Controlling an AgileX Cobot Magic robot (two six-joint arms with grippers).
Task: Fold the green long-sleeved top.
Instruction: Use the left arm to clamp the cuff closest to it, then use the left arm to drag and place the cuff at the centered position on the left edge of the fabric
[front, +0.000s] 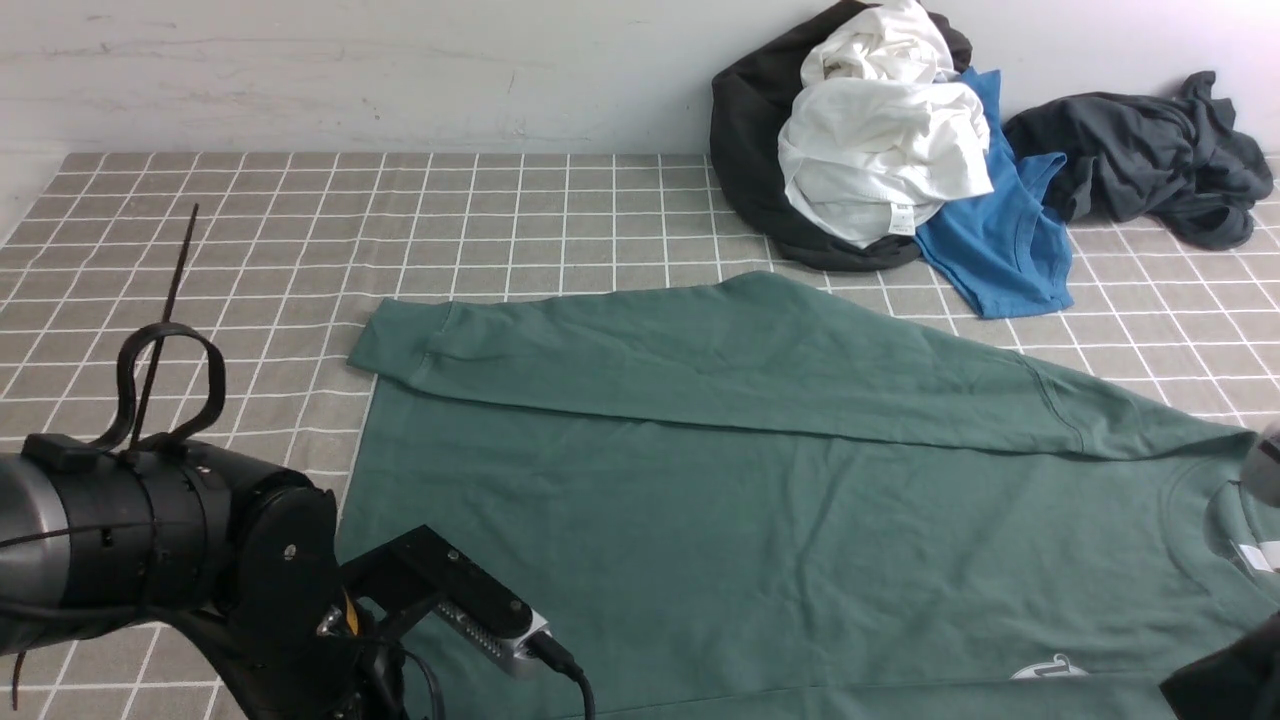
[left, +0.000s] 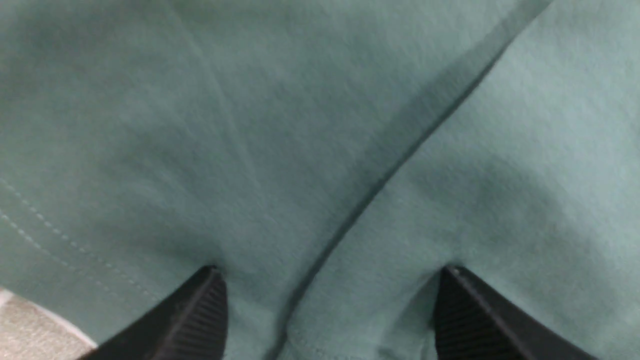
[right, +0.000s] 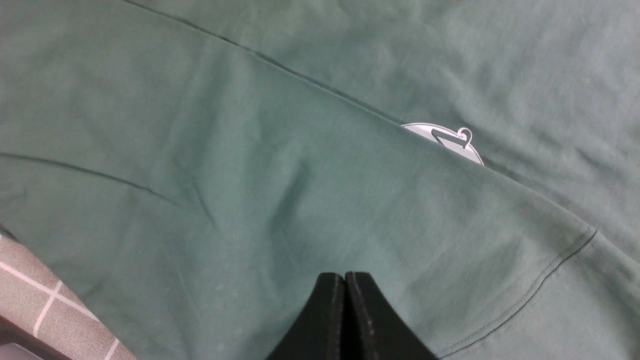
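Note:
The green long-sleeved top (front: 760, 500) lies flat on the checked tablecloth, collar and white neck label (front: 1258, 555) to the right. Its far sleeve (front: 700, 350) is folded across the body, cuff to the left. The white chest print (front: 1050, 668) is half covered by a fold in the right wrist view (right: 445, 142). My left gripper (left: 330, 270) is open, its fingertips (left: 205, 300) down on the green cloth either side of a fold edge near the hem. My right gripper (right: 345, 277) is shut, well above the cloth, with nothing seen between the jaws.
A pile of clothes sits at the back right: black garment (front: 750, 150), white one (front: 880, 140), bright blue T-shirt (front: 1000, 240), dark grey garment (front: 1150, 160). A wall runs along the back. Bare tablecloth (front: 250, 230) lies to the left.

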